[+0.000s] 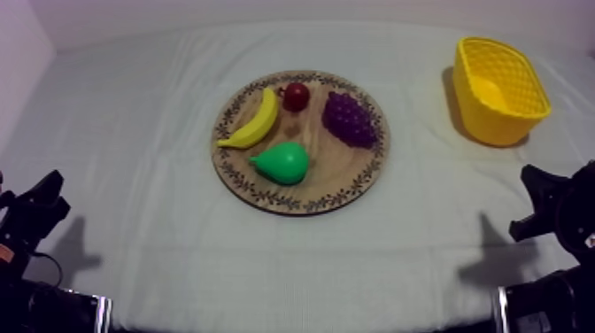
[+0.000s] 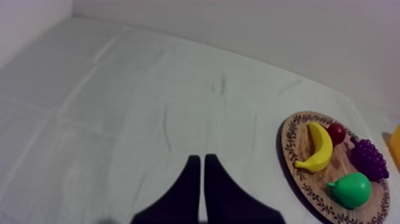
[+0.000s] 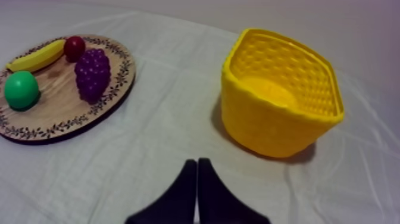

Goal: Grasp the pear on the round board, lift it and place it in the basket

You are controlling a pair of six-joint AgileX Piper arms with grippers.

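Pear [image 1: 283, 162] among four fruits [image 1: 257, 120] on one board [image 1: 329, 173]; left gripper [image 2: 199, 158], right gripper [image 3: 197, 161] both closed

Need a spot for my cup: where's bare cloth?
Bare: the grey-white cloth left of the round wooden board, the strip between it and the yellow basket, and the front edge. Crowded: the board, with four toy fruits.

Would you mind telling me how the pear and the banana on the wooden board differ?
The pear is green and rounded; the banana is yellow, long and curved. The pear lies toward the wooden board's near rim, the banana along its left rim. Both rest on it.
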